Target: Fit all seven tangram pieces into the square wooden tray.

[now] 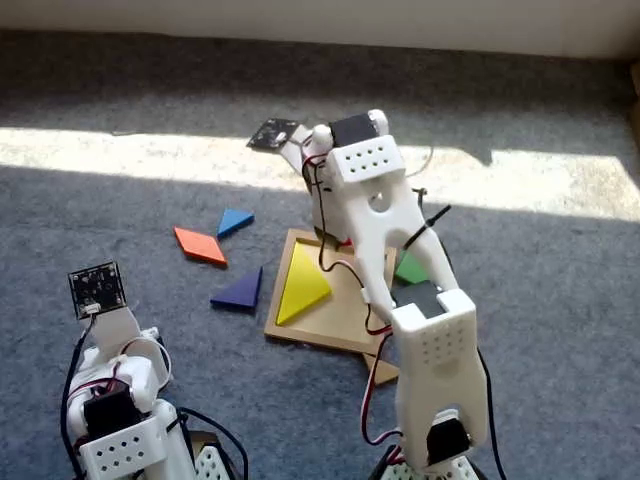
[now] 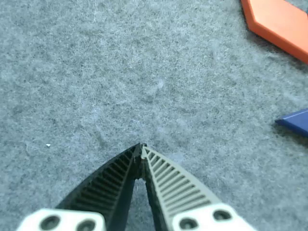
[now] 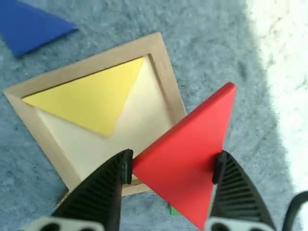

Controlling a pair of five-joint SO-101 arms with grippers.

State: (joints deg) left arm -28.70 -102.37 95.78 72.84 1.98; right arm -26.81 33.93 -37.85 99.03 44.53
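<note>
the right gripper [image 3: 173, 161] clamps a large red triangle [image 3: 197, 137] over the edge of the square wooden tray [image 3: 166, 72], which holds a yellow triangle [image 3: 91, 101]. the left gripper [image 2: 142, 149] is closed, empty, above grey carpet [image 2: 120, 72].

Setting: indoor carpeted room, home or office undetermined. Grey-blue pile carpet [image 1: 110, 90] underlies everything; pale wall base [image 1: 400, 20] at top edge; sunlight band [image 1: 150, 150] across upper frame.
</note>
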